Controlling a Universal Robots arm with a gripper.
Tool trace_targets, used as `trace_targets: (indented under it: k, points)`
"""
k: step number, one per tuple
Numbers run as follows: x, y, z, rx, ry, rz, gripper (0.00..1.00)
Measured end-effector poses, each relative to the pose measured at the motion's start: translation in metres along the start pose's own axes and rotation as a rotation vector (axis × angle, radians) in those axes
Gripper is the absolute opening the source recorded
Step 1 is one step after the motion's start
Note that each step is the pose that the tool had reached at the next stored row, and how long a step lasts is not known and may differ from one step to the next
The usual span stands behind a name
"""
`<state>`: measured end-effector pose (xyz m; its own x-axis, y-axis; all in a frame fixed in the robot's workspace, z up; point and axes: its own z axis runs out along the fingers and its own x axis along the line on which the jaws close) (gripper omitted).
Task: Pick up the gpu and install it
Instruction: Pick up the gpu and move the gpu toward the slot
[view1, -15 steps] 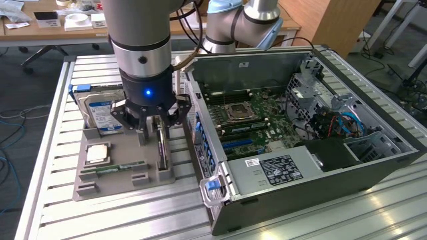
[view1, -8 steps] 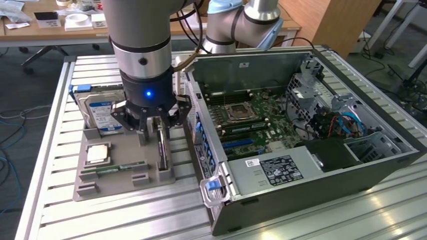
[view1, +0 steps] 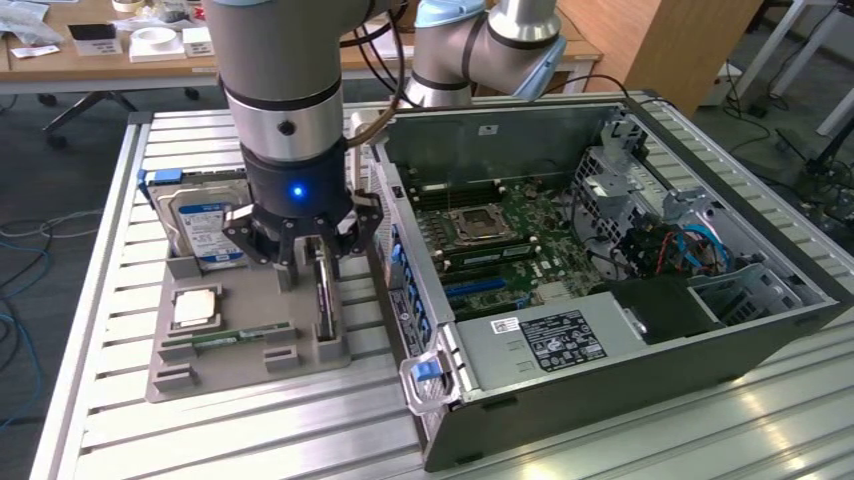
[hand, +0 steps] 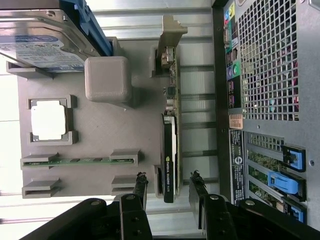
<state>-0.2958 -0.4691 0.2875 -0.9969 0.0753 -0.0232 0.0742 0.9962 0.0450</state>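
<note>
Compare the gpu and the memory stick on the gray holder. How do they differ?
The gpu is thick and black-faced, with a silver end bracket; the memory stick is a thin green strip. The gpu runs at a right angle to the memory stick. The open gripper straddles the gpu without touching it; the memory stick sits off to one side. Both stand on edge in slots of the gray holder.
</note>
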Motion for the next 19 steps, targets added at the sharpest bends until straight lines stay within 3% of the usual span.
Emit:
trace_targets:
  k: [8, 19]
  points:
    - [0.0, 0.0, 0.0007, -0.0001, -0.0001, 0.0, 0.47]
    - [-0.003, -0.0002, 0.0109, 0.0, 0.0, 0.0, 0.47]
